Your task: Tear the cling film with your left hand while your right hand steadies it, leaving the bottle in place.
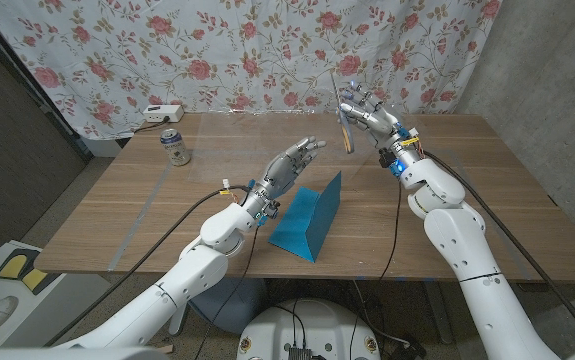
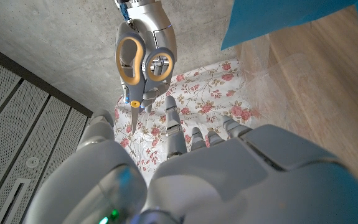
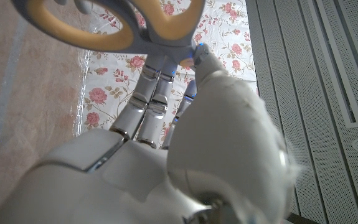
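Nearest the robot, a blue wedge-shaped box (image 1: pixel 307 222) stands on the wooden surface (image 1: pixel 487 190), a little in from the near edge and roughly at its middle. Just beside the box, on the robot's left, the left hand (image 1: pixel 289 167) is raised above the surface with its fingers spread and nothing in them; in the left wrist view those fingers (image 2: pixel 174 124) reach toward the scissors. Farther back and to the robot's right, the right hand (image 1: pixel 367 112) is lifted clear of the surface and holds a pair of scissors (image 1: pixel 346 128) with yellow handles and grey trim, blades pointing up in the head view. The left wrist view shows the scissors (image 2: pixel 140 59) held in that hand, handle loops uppermost in the picture, and the right wrist view shows the yellow loops (image 3: pixel 113 22) held at its fingertips. Cling film cannot be made out with certainty in any view, though a faint sheen crosses the wood near the blue box in the left wrist view. Well apart from both hands, a small drinks can (image 1: pixel 174 146) stands upright near the far left corner. Behind it a white power strip (image 1: pixel 160 112) lies at the surface's far edge, before a floral curtain (image 1: pixel 217 50).
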Available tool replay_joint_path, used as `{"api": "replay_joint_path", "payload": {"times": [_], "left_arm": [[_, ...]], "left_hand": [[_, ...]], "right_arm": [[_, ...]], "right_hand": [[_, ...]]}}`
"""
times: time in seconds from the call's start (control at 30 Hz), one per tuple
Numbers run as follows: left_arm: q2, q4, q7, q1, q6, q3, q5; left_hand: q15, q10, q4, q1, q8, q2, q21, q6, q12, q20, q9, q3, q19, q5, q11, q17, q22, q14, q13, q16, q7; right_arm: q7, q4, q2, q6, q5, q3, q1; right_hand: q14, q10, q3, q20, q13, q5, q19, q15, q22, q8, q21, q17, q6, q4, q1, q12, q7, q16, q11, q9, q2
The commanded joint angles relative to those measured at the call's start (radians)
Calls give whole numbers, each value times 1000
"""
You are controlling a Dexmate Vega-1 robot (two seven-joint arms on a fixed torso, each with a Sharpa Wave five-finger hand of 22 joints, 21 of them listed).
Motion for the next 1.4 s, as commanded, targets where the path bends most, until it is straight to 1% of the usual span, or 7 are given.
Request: {"api": "replay_joint_path", "payload": {"times": [0.03, 0.27, 0.37, 0.9, 1.1, 1.13, 1.4], "left_arm": [[-6, 6, -9, -1, -5, 4, -1], [-8, 0, -11, 7, -9, 5, -8], [-4, -5, -9, 7, -4, 5, -4], [-13, -7, -19, 14, -16, 5, -24], [-17, -28, 30, 29, -12, 2, 0], [-18, -29, 32, 29, -12, 2, 1], [-20, -31, 27, 27, -11, 4, -7]], "left_hand": [[3, -4, 0, 9, 1, 1, 2, 0, 4, 0, 5, -1, -10, 5, 4, 2, 4, -25, 3, 1, 1], [4, -5, 0, 14, 2, 7, 3, 9, 4, -1, 5, 2, -11, 4, 4, 2, 4, -29, 4, 0, 3], [6, -10, 0, 16, -3, 10, 3, 2, 3, 0, 5, 2, -13, 4, 6, 2, 4, -33, 4, -1, 9], [7, -6, 1, 22, -1, 18, 6, 22, 6, 0, 6, 5, -10, 2, 4, 2, 4, -30, 4, 3, 7], [8, -1, 0, 29, 0, 26, 6, 32, 9, 4, 6, 9, -11, 2, 4, 2, 4, -30, 4, 3, -2], [9, 0, -1, 31, 1, 29, 6, 35, 10, 4, 6, 10, -11, 2, 3, 2, 4, -30, 4, 3, -2], [7, 6, -3, 41, 4, 38, 6, 50, 12, 3, 6, 16, -11, 2, 4, 2, 4, -29, 4, 4, 1]], "right_arm": [[-21, 0, 0, 32, -40, -25, -5], [-41, -17, -14, 44, -60, -40, -12], [-31, -15, -19, 45, -46, -42, -11], [-37, -19, -24, 35, -26, -50, -13], [-39, -15, -20, 30, -22, -54, -2], [-34, -13, -23, 30, -25, -56, 1], [-37, -4, -24, 36, -34, -64, 11]], "right_hand": [[134, 0, 5, -108, 2, 7, -4, -233, 0, 5, 12, 2, 6, 0, 3, -3, -3, -2, 1, 1, -2], [135, 1, 5, -108, 1, 8, -7, -233, -2, 5, 17, 3, 7, 0, 2, -4, -2, -5, 2, 1, -2], [136, 1, 5, -109, 1, 9, -7, -233, -3, 5, 20, 3, 7, 0, 2, -4, -2, -6, 2, 1, -2], [139, 0, 6, -110, -1, 11, -12, -233, -8, 2, 32, 5, -1, 1, -1, -8, -4, -11, 5, 2, -4], [140, 0, 6, -111, -2, 12, -14, -233, -10, 1, 36, 6, -2, 0, -1, -9, -4, -13, 4, 2, -5], [140, -1, 7, -111, -2, 12, -15, -233, -11, 0, 39, 6, -5, 0, -2, -10, -4, -14, 9, 2, -6], [140, 0, 7, -111, -3, 14, -18, -233, -13, -1, 44, 7, -8, 0, -3, -12, -6, -17, 4, 2, -7]]}}
